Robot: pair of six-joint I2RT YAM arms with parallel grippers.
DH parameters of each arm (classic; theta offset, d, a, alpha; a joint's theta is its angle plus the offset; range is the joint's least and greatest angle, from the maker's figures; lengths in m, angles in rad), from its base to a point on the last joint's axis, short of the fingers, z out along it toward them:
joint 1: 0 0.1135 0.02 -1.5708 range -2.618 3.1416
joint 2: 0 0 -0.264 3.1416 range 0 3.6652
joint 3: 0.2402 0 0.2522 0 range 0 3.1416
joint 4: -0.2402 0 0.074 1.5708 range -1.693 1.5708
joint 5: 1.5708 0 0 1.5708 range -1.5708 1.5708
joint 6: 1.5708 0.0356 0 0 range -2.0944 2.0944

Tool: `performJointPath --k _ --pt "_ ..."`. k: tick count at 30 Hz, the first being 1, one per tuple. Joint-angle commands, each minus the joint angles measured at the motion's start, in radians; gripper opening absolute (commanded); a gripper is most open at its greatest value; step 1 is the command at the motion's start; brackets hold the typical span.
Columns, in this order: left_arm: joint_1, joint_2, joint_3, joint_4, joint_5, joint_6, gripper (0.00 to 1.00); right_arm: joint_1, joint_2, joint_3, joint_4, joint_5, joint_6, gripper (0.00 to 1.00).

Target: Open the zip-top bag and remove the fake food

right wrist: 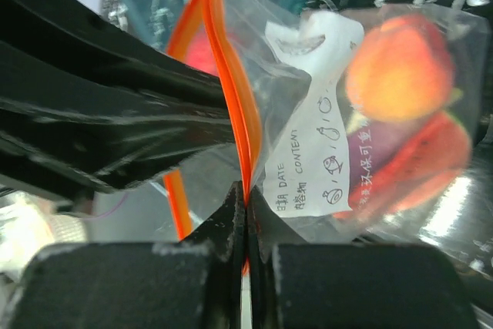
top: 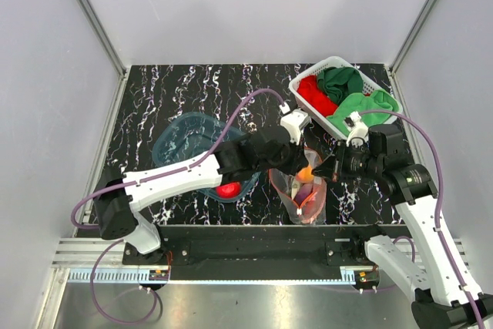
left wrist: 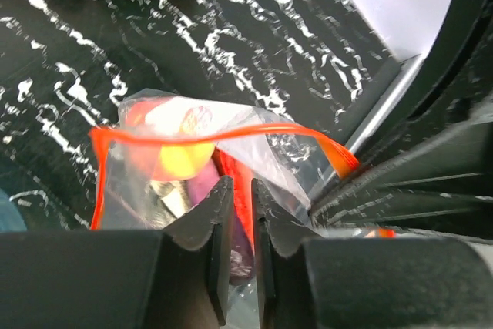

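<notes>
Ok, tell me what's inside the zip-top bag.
An orange-peach fruit, a red piece and a purple item show through the zip-top bag; a pale cream item also shows beside the purple one.

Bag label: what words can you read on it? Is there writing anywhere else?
"DATE": on the white label of the bag.
"CONTENT": same label.
Small characters beside those words, and the handwriting: cannot be read.
Red print on the bag: too blurred to read.
No other writing shows.
</notes>
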Motion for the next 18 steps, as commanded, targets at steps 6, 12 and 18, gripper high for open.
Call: performJointPath --k 6,12,18 --pt "-0.026 -0.006 0.026 -0.015 -0.125 0.000 0.17 0.010 0.002 0.033 0.154 -0.238 0.137 0.00" --pt "-0.042 0.029 0.025 -0.038 -0.160 -0.017 0.24 0.010 -0.009 0.003 0.171 -0.227 0.153 0.00" --pt "-0.042 0.115 0.034 -0.045 -0.155 -0.001 0.27 0.010 -0.029 -0.063 0.148 -0.180 0.142 0.00"
